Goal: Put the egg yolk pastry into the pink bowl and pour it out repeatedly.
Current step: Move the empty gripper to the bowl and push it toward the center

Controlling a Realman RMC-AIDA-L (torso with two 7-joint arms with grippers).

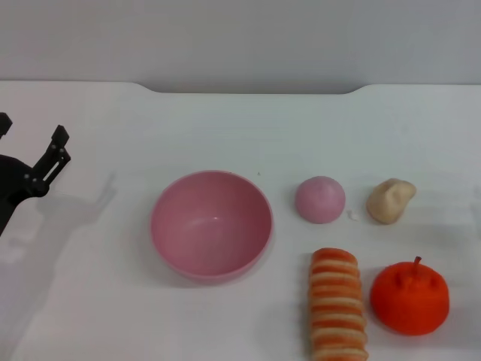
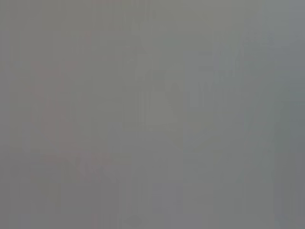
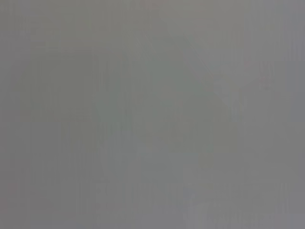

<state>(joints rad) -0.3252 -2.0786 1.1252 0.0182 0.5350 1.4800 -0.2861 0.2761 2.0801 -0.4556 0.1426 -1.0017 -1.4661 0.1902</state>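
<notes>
The pink bowl (image 1: 211, 224) stands upright and empty in the middle of the white table in the head view. The pale beige egg yolk pastry (image 1: 390, 201) lies on the table to the bowl's right, past a small pink dome (image 1: 320, 199). My left gripper (image 1: 30, 135) is at the far left edge, above the table, open and empty, well away from the bowl. My right gripper is out of view. Both wrist views show only plain grey.
A long orange-and-cream striped bread roll (image 1: 338, 304) lies at the front, right of the bowl. An orange pumpkin-like toy (image 1: 409, 297) sits at the front right. A tiny white crumb (image 1: 351, 216) lies beside the dome. The table's far edge (image 1: 255, 92) meets a grey wall.
</notes>
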